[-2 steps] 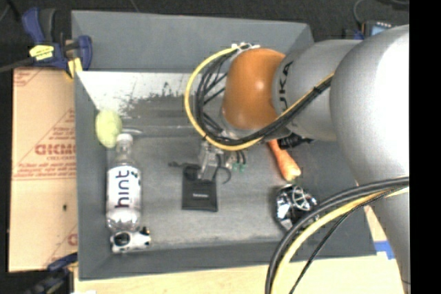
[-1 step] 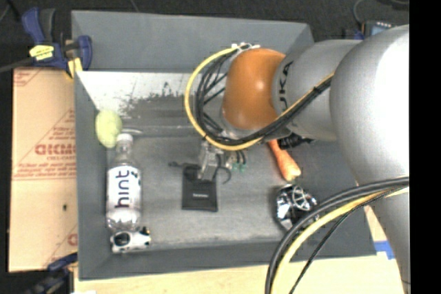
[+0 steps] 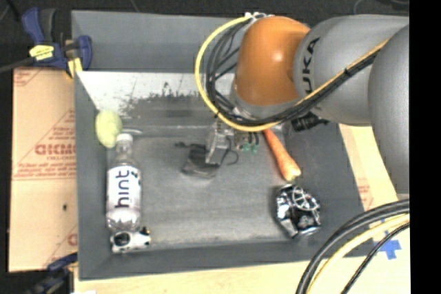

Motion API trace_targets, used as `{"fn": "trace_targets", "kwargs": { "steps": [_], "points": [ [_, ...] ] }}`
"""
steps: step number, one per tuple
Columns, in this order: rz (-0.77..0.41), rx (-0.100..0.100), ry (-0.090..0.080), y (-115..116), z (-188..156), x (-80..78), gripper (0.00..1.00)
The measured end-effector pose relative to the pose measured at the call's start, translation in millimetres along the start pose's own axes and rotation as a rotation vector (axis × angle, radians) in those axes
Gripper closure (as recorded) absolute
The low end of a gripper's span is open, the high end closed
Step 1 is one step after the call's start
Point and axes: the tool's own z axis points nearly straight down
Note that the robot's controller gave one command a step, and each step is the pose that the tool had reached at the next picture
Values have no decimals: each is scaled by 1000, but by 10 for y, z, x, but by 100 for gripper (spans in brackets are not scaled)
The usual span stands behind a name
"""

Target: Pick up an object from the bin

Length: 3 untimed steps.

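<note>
Bin [image 3: 207, 224], grey metal, seen from above. The arm reaches in from the right edge, its orange cover over the wrist.

Claw [image 3: 214, 152]: low over the middle of the bin floor. Whether it is spread or pressed together cannot be told, as the wrist and cables block the line of sight. Nothing can be seen held in it.

Dark shape [image 3: 197, 164]: small and flat, on the floor right at the claw's tip, on its left-near side. Whether it is a thing or a shadow cannot be told.

Carrot [image 3: 282, 155]: orange, just right of the claw, lying slantwise with its thick end toward the near-right corner.

Black-and-white lump [image 3: 298, 210]: near-right corner, right by the carrot.

Bottle [image 3: 124, 191]: clear, labelled "hint", lying along the left edge, well apart from the claw.

Ball [image 3: 108, 127]: yellow-green, against the left wall, touching the bottle's far end.

Small black-and-white piece [image 3: 131, 239]: near-left corner, at the bottle's near end.
</note>
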Motion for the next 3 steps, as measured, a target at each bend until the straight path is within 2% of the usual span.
{"fn": "trace_targets", "kwargs": {
  "steps": [1,2,3],
  "points": [
    [0,0,0,0,0,0,100],
    [-1,-2,-11,26,-1749,36,100],
    [-1,-1,-7,24,-1730,41,100]
  ]
}}
